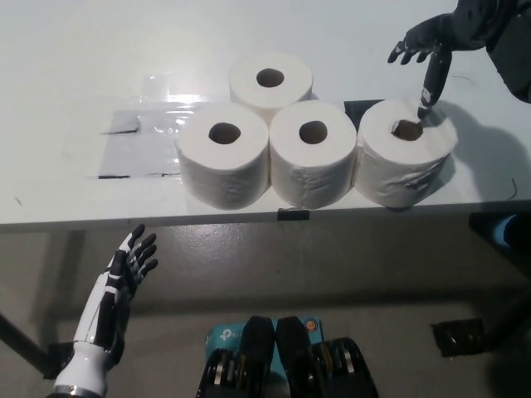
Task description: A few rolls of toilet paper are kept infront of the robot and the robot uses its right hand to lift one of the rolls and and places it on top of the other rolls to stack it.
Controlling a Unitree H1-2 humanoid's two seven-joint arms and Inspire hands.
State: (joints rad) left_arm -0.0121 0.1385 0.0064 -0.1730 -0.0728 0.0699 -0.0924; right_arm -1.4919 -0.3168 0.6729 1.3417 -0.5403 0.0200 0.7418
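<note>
Reaching over the far right roll (404, 159) with my right hand (431, 43) open and empty, one finger dipping toward its core for a grip, I see three rolls (270, 137) clustered beside it on the surface (75, 75) as a stacking base, left hand (124, 278) idle, open below the edge.

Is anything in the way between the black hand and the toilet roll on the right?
No, nothing visible is in the way. The right hand hangs open just above the rightmost roll, with one finger pointing down at its hole. The other three rolls stand off to that roll's left side.
</note>
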